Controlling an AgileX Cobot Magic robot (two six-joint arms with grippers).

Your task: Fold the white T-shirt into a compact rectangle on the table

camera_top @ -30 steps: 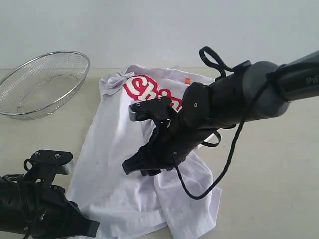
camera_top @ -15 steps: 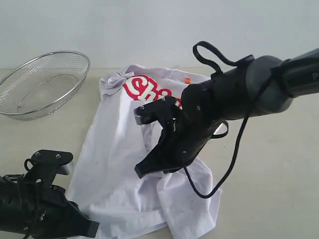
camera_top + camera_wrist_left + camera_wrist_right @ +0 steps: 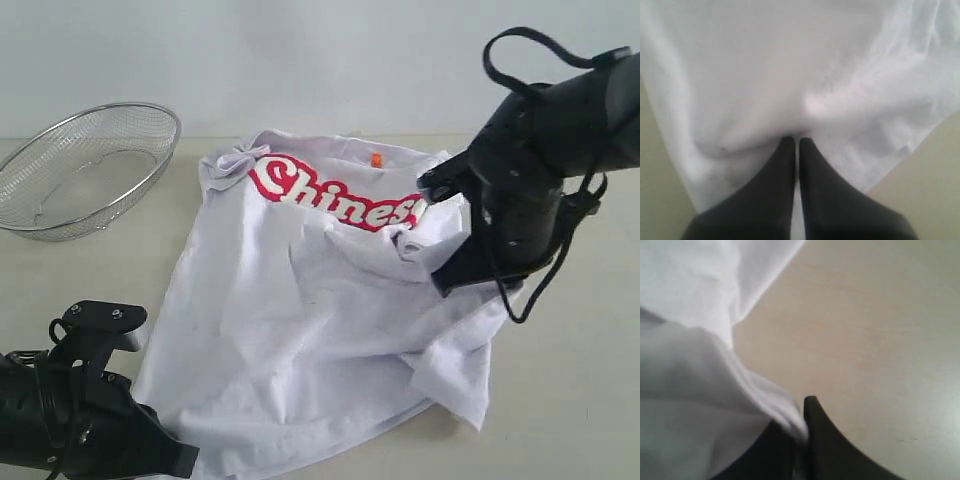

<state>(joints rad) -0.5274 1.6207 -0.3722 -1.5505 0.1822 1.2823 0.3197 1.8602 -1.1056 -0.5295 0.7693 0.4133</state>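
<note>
The white T-shirt (image 3: 300, 320) lies rumpled on the table (image 3: 570, 400), its red "Chinese" lettering (image 3: 335, 195) and orange neck tag (image 3: 376, 159) facing up. My right gripper (image 3: 445, 283) is at the shirt's right side, shut on a fold of white cloth (image 3: 685, 390) that it holds a little above the tabletop (image 3: 880, 340). In the right wrist view the fabric is pinched at the gripper (image 3: 806, 410). My left gripper (image 3: 185, 460) sits at the shirt's near left corner. Its jaws (image 3: 796, 141) are pressed together on white fabric (image 3: 790, 75).
A silver wire-mesh basket (image 3: 85, 165) stands at the back left, apart from the shirt. A pale wall runs behind the table. Bare tabletop (image 3: 560, 330) lies right of the shirt and along the near right edge.
The right arm swung from over the shirt's middle to its right side, dragging cloth with it. The arm moved off the lettering and most of it now shows. The left arm stayed put.
</note>
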